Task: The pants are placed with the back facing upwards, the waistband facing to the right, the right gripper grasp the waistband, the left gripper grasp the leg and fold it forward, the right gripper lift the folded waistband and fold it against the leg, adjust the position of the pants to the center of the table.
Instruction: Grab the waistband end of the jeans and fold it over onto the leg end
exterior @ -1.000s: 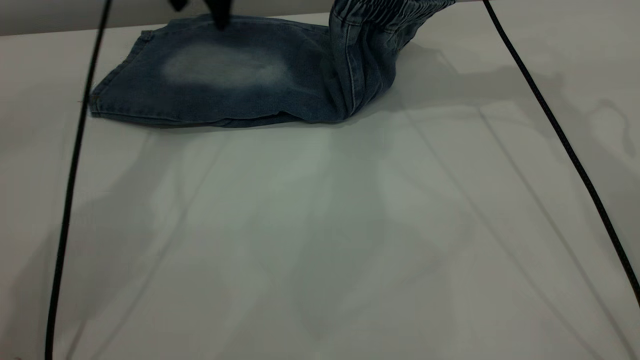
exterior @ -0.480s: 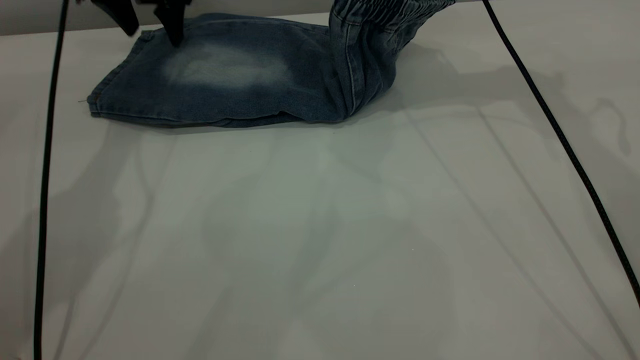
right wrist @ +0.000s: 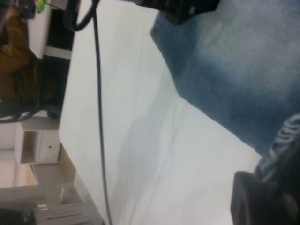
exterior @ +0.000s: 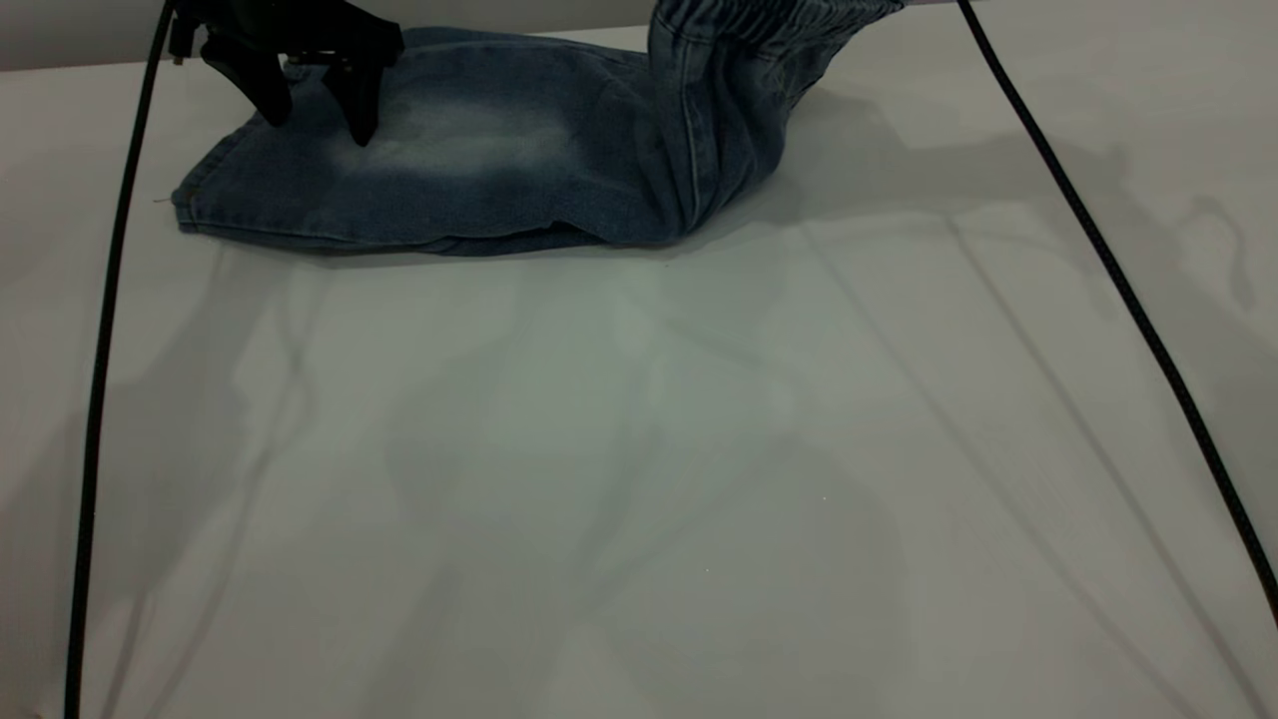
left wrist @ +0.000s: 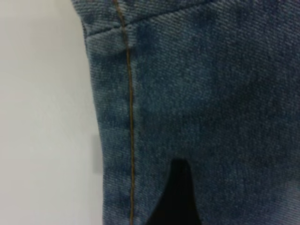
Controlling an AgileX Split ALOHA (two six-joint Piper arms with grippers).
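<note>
White table (exterior: 639, 479) carries the pants (exterior: 479, 170) at its far edge. Left pincer (exterior: 312, 105) hangs spread over the hem end; right pincer, mostly hidden, pinches the raised waistband (exterior: 769, 20).

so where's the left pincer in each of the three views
Exterior view: left pincer at top left, open above the pants near the hem.
Left wrist view: one dark fingertip at the bottom edge, over denim.
Right wrist view: dark shape at the top edge.
Shared landmark: the stitched leg hem.
</note>
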